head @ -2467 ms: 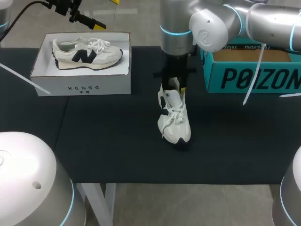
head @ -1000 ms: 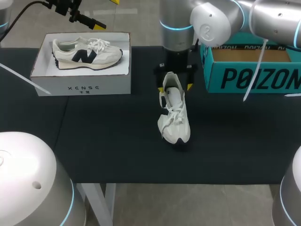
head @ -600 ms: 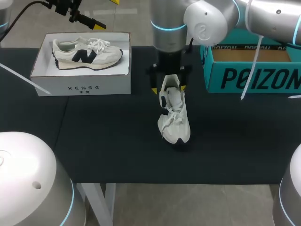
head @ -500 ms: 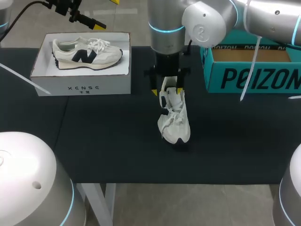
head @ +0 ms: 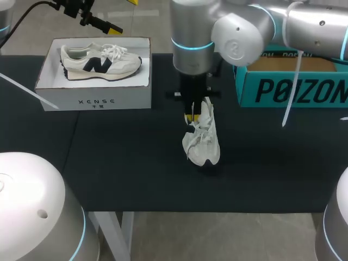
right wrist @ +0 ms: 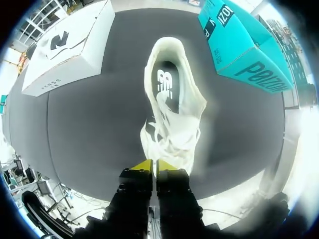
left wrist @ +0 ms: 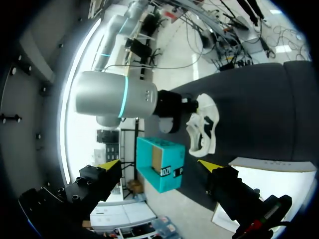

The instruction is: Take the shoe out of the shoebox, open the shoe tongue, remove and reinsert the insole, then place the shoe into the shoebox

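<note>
Starting at my left, nothing has moved: the left gripper hangs off beyond the white shoebox with its fingers wide apart and empty, and the spare sneaker lies in that box as before.

The change is all in the middle. A second ago my right arm stood behind the heel of the shoe with its fingers spread. Since then the right gripper has slid across and dropped over the lacing. Its yellow tips are now drawn almost together on a thin white sliver of the shoe. I take that for the shoe tongue, though it could be a lace.

The shoe rests on the table, toe where it was, and its upper stands much as before. The insole lies in place inside.

I judge the shoe is out and tongue-opening has just begun. On my right, the teal shoebox sits open, awaiting the shoe.
</note>
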`<state>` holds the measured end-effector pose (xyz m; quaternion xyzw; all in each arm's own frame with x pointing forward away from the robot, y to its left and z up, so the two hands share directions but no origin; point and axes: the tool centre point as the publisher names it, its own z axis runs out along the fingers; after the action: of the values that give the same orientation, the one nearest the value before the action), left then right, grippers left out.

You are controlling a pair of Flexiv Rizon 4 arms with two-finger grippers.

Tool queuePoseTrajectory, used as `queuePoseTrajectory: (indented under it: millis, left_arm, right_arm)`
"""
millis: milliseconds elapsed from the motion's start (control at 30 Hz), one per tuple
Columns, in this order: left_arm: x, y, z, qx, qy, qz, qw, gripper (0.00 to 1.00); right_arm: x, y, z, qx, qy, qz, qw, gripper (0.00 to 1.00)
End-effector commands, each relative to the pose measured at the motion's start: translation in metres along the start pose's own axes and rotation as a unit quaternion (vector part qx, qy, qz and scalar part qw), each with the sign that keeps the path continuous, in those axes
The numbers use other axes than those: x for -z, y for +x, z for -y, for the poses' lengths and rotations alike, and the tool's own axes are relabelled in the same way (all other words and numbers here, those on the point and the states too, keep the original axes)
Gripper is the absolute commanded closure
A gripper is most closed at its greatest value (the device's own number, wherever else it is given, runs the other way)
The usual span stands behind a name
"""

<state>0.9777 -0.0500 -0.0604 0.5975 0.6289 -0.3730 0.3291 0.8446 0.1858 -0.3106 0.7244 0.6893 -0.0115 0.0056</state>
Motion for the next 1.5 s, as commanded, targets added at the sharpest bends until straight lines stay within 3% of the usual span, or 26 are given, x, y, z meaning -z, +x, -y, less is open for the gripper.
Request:
queuePoseTrajectory:
  millis: [33,233,500,833,1033,1500]
  left_arm:
    - [0.0,0.0,0.0,0.0,0.0,-0.002,1.0,0.0]
    - [0.0,0.0,0.0,0.0,0.0,-0.002,1.0,0.0]
    - [0.0,0.0,0.0,0.0,0.0,-0.002,1.0,0.0]
    - [0.0,0.0,0.0,0.0,0.0,-0.002,1.0,0.0]
    - [0.0,0.0,0.0,0.0,0.0,-0.002,1.0,0.0]
    - [0.0,0.0,0.0,0.0,0.0,-0.002,1.0,0.0]
  right_arm:
    - [0.003,-0.01,0.006,-0.002,0.001,-0.005,1.0,1.0]
    - [-0.003,-0.026,0.008,0.0,0.011,-0.006,1.0,1.0]
    - [-0.012,-0.039,-0.006,0.014,0.015,-0.009,1.0,1.0]
    - [-0.031,-0.033,-0.031,0.035,0.025,-0.027,0.999,1.0]
    - [-0.041,-0.044,-0.04,0.041,0.032,-0.037,0.998,1.0]
    - [-0.035,-0.054,-0.065,0.076,0.036,-0.038,0.996,1.0]
